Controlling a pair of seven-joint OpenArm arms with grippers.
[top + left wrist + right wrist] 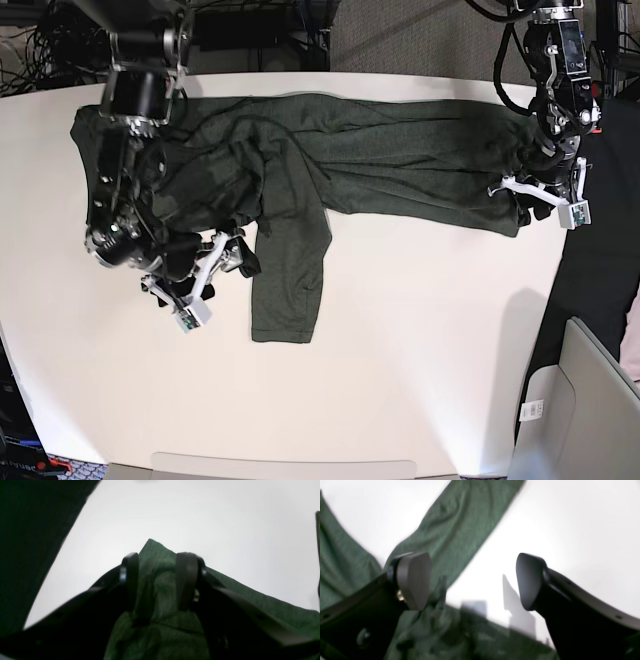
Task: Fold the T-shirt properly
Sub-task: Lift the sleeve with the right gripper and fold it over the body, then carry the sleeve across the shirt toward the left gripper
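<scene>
My right fingers [473,581] gape empty and my left fingers [157,580] stand parted over the T-shirt [290,270] spread across the desk [420,330]; dragging them low could rumple its loose sleeve.

A white tabletop [420,330] spread across the base view, with black fabric [625,250] beyond its edge on the right. At the lower right lay a pale gray, angular panel [600,390], a small white label [531,410] on its left part. A light strip [260,470] ran along the near edge. Patterned, multicolored material [25,452] showed at the lower left corner.
</scene>
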